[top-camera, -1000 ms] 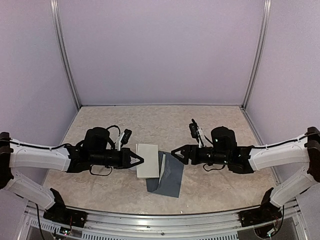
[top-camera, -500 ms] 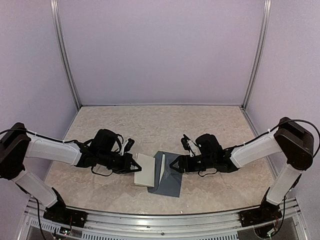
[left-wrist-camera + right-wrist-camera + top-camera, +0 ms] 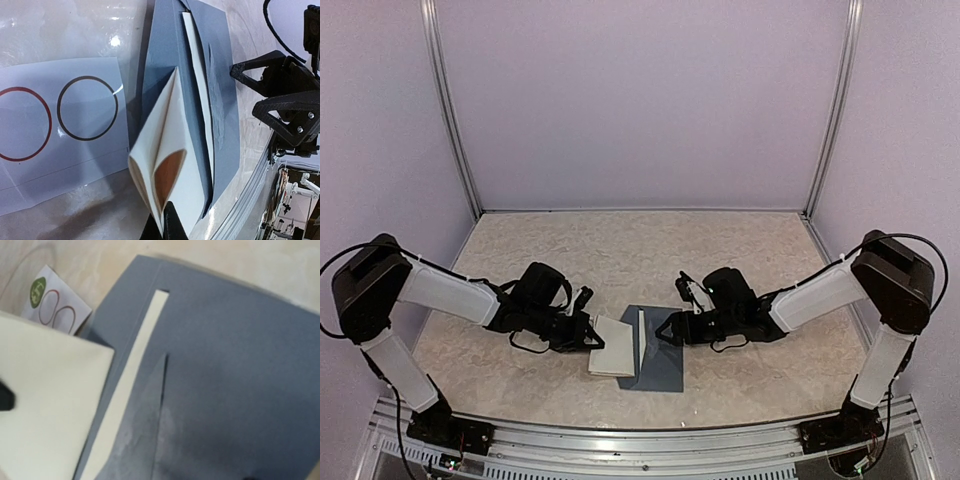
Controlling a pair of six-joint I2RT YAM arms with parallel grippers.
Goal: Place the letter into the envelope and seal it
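The dark slate envelope [image 3: 662, 358] lies flat on the table; it also shows in the left wrist view [image 3: 165, 55] and the right wrist view [image 3: 240, 355]. A cream strip [image 3: 132, 382] shows along its open left edge. My left gripper [image 3: 592, 339] is shut on a folded cream letter [image 3: 614, 353], pinching its fold [image 3: 167, 200] and holding its far corner against the envelope's left edge. My right gripper [image 3: 666, 329] is open and low over the envelope's right side, its black fingers [image 3: 272, 107] spread; I cannot tell if they touch the paper.
A small white sticker strip with circles [image 3: 60, 120] lies on the table left of the envelope, partly under the letter; it also shows in the right wrist view [image 3: 55, 312]. The metal frame rail [image 3: 640, 435] runs along the near edge.
Both arms have dropped low and reached in. The letter has moved down at the envelope's left edge, and the right gripper has come over the envelope.
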